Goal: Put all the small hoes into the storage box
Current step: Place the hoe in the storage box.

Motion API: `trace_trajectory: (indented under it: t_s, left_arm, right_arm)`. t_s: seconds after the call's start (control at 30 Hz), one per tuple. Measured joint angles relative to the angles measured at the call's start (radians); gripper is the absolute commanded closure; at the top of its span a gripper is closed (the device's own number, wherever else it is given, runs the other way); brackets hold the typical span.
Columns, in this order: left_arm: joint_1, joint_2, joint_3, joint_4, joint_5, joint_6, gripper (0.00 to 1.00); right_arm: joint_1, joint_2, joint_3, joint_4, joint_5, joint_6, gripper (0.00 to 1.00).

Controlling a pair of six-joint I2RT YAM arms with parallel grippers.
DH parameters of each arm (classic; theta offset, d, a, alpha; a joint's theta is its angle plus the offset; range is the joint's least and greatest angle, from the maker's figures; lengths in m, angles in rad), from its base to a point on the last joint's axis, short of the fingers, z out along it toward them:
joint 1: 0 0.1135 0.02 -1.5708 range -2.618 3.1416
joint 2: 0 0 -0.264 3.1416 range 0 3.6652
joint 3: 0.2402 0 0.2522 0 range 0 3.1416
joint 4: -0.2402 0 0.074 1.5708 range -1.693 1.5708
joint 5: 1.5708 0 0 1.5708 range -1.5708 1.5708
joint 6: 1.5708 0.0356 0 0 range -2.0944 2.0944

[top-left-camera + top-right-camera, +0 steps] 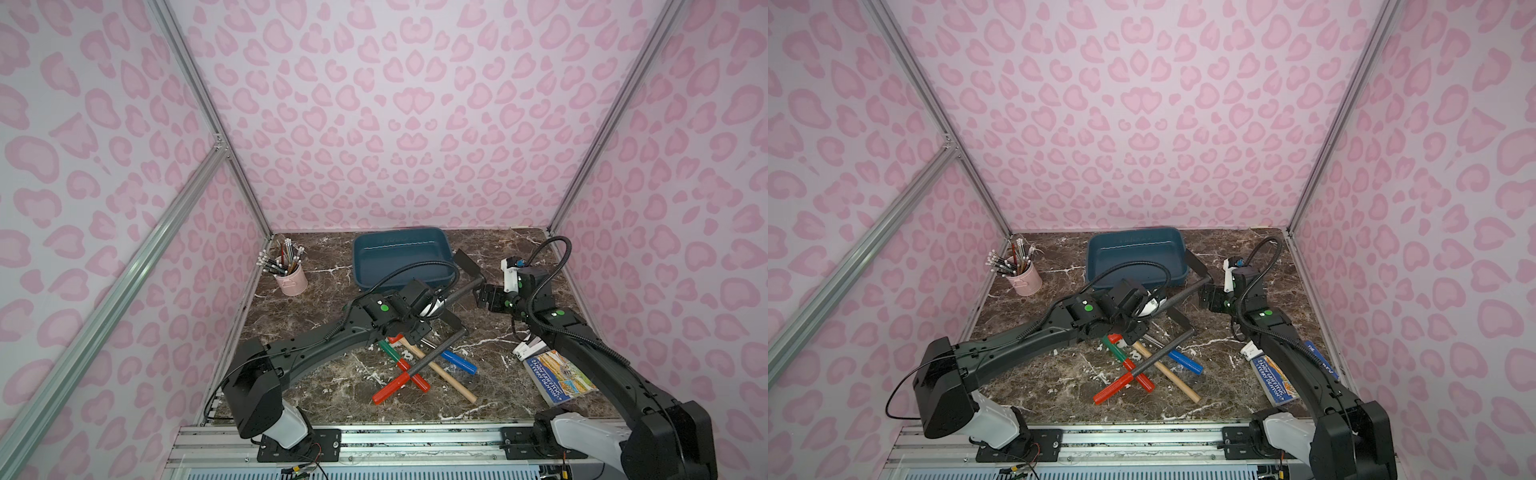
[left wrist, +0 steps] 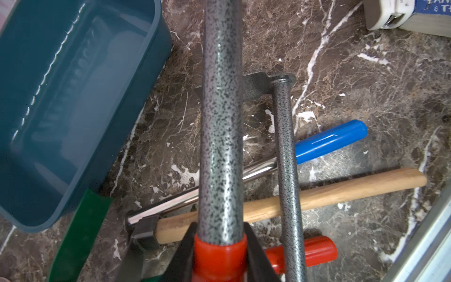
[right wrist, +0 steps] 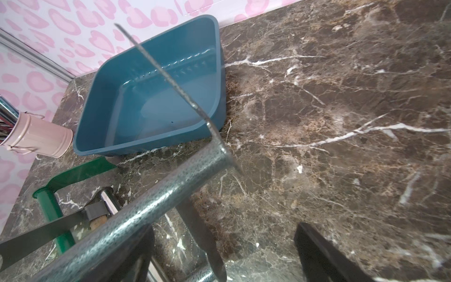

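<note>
**Enclosure and work surface: fixtures on record**

- Back wall (image 1: 407, 124), left wall (image 1: 62, 174) and right wall (image 1: 706, 174): pale lilac panels printed all over with pink leopard spots.
- Two corner posts, left (image 1: 208, 107) and right (image 1: 616, 108): silver aluminium extrusion, leaning outward toward the top.
- Diagonal brace (image 1: 166, 224): same extrusion, bolted to the left post, running down across the left wall.
- Tabletop (image 1: 494, 374): dark brown marble pattern with white veins, slightly glossy.
- Front rail (image 1: 415, 440): slotted aluminium along the near edge.
- Light: even, with soft shadows.
</note>
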Motion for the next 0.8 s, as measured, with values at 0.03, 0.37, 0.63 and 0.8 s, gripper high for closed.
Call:
trace_trajectory:
  t_s: [0.03, 0.37, 0.63, 0.8]
  left_arm:
    - [0.012, 0.010, 0.018, -0.013, 0.003, 0.012, 0.96]
    - [0.093, 0.066, 0.116, -0.046, -0.008, 0.082, 0.96]
    - [0.134, 0.113, 0.171, -0.056, -0.021, 0.128, 0.96]
    - [0.167, 0.121, 0.190, -0.064, -0.033, 0.161, 0.96]
  right_arm:
    - [0.000, 0.000, 0.000, 0.002, -0.007, 0.000, 0.06]
    - [0.000, -0.002, 0.000, 0.005, -0.020, -0.014, 0.06]
    - [0.000, 0.017, -0.001, 0.018, -0.033, -0.014, 0.06]
    - [0.000, 0.031, -0.001, 0.027, -0.040, -0.014, 0.06]
